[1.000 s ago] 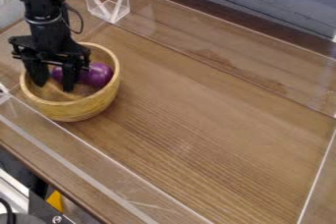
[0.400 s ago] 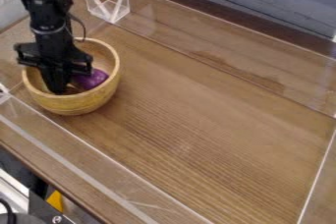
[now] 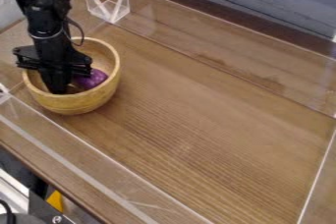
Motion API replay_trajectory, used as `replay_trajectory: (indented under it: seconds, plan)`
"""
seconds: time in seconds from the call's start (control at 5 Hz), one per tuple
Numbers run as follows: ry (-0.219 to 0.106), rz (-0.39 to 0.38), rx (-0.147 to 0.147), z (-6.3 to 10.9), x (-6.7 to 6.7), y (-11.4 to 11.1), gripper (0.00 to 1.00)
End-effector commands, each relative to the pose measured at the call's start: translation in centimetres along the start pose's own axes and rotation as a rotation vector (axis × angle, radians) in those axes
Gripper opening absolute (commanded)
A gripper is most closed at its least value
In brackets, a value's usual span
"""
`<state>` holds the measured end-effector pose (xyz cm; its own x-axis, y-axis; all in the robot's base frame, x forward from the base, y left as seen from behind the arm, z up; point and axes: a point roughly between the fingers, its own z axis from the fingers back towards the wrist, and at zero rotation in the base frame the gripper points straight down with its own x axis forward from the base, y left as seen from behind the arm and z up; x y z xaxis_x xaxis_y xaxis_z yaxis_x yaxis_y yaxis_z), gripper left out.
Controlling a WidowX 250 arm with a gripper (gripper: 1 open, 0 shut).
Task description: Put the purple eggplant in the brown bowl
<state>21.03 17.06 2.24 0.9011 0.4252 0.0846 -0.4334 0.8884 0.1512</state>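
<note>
Showing the single camera view: a black robot arm reaches straight down into the round light-brown wooden bowl [image 3: 73, 87] at the left of a wood-grain table [image 3: 210, 120] fenced by clear acrylic walls [image 3: 315, 90]. The black gripper [image 3: 61, 79] has its jaws drawn together inside the bowl, and the small glossy purple toy eggplant [image 3: 89, 78] lies in the bowl, showing just beside and partly behind the fingers. Whether the jaws pinch the eggplant or merely touch it cannot be told, since the fingers hide the contact.

Judged from this view, the eggplant already sits in the target, so the main risk is disturbance. If the jaws grip it, a lift would carry it back out of the bowl. If the fingertips press on the bowl's floor or wall, a sideways pull could drag or tip the bowl toward the nearby acrylic edge. A glossy, rounded toy may also squirt from a closed pinch and roll over the rim.
</note>
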Motion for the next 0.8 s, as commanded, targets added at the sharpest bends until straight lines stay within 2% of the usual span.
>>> replay_trajectory:
  seconds: [0.0,0.4,0.6]
  plan:
    - [0.003,0.005,0.02,-0.4,-0.38,-0.44,0.0]
    - [0.004,0.029,0.043,-0.61,-1.2,-0.6,0.0]
    - [0.0,0.011,0.052,-0.78,-1.31,-0.23,0.0]
